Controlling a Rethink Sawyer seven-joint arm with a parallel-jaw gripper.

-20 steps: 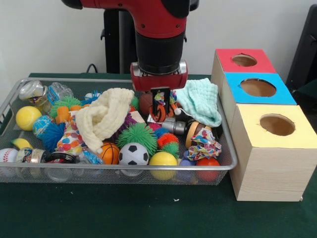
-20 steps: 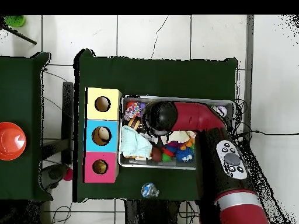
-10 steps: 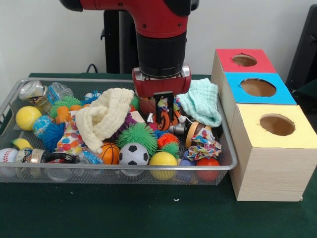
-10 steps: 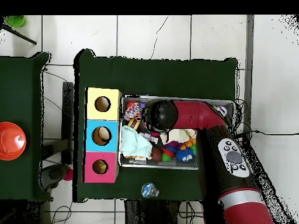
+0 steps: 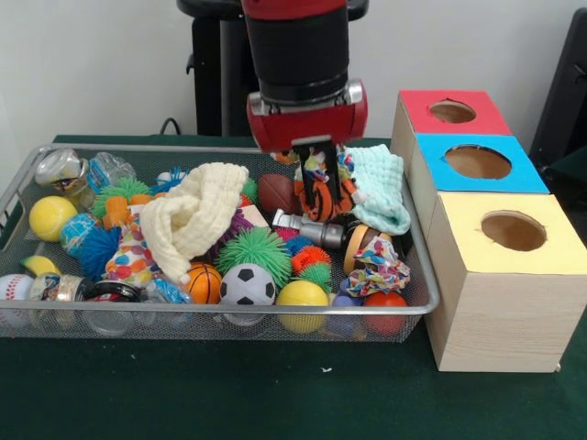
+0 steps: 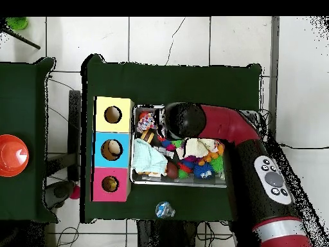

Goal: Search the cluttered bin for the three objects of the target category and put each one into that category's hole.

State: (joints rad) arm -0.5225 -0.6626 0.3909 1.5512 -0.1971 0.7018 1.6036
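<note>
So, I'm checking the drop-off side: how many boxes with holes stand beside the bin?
3, in a row touching each other beside the bin: the yellow-topped box nearest the camera, the blue-topped box in the middle, the red-topped box farthest back.

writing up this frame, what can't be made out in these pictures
- Overhead view: the gripper is hidden under the red arm.
- Front view: what the orange patterned toy in the gripper is; too blurred to tell.
- Front view: items beneath the cream cloth in the bin are covered.
- Front view: insides of the box holes; the rims of all three show.
</note>
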